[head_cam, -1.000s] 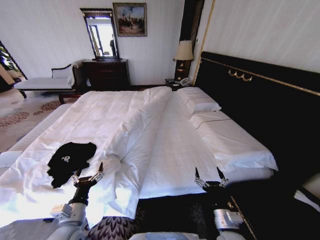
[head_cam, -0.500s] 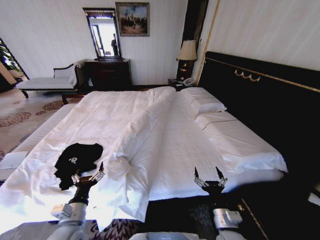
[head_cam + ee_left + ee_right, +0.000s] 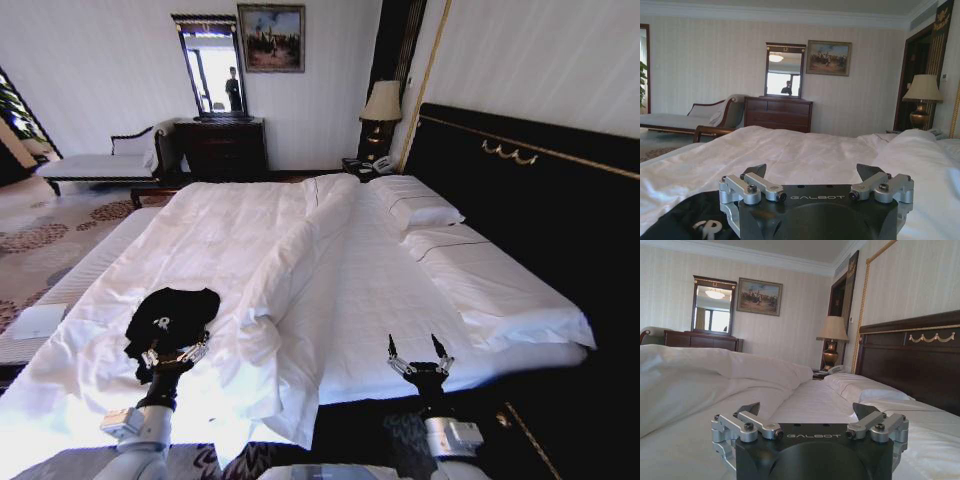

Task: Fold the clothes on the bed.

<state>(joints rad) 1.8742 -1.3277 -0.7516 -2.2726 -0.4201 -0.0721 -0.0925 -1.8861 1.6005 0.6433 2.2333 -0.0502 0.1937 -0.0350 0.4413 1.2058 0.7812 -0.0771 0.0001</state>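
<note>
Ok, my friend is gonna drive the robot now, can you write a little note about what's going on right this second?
Left gripper: open, at the near edge of the black T-shirt, holding nothing.
Right gripper: open, idle over the near side of the bed.
T-shirt lies crumpled on the white duvet, on the robot's left.
Done: nothing folded.
Left: spread the shirt flat, then fold it.

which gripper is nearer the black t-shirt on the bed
Left. The left gripper hovers open at the near edge of the black T-shirt; the right gripper is open over the bed, well off to the side.
</note>
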